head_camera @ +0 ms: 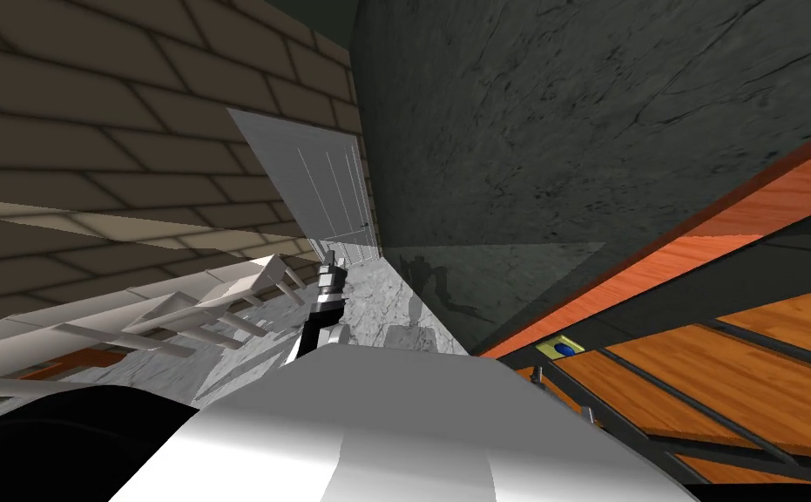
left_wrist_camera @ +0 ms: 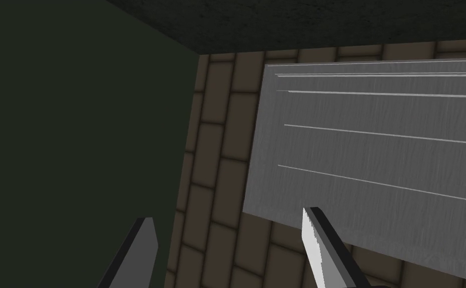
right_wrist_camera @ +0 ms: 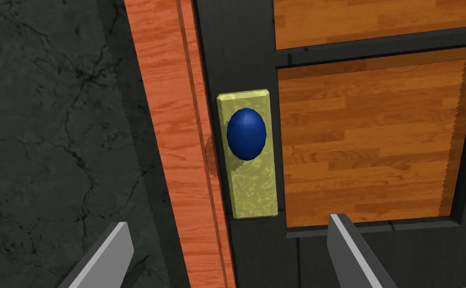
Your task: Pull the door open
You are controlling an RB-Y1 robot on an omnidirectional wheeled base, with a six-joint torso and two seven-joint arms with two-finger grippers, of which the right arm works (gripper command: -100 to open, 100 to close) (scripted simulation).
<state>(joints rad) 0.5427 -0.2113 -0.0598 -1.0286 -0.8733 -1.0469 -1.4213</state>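
The door (right_wrist_camera: 367,145) has orange wood panels in a dark frame, and beside it runs a reddish wood jamb (right_wrist_camera: 171,130). A round blue knob (right_wrist_camera: 246,134) sits on a yellow plate (right_wrist_camera: 252,195) at the door's edge. The knob (head_camera: 566,349) also shows small in the head view, low on the door (head_camera: 743,349). My right gripper (right_wrist_camera: 226,252) is open and faces the knob from a short way off, touching nothing. My left gripper (left_wrist_camera: 229,242) is open and empty, held out ahead (head_camera: 330,260) toward the far end of the passage.
A dark marbled wall (head_camera: 569,131) runs beside the door jamb. A brick wall (head_camera: 90,131) lines the other side. A grey panelled door (head_camera: 325,187) closes the far end. A white slatted piece of furniture (head_camera: 220,305) lies along the brick wall on pale marble floor (head_camera: 377,301).
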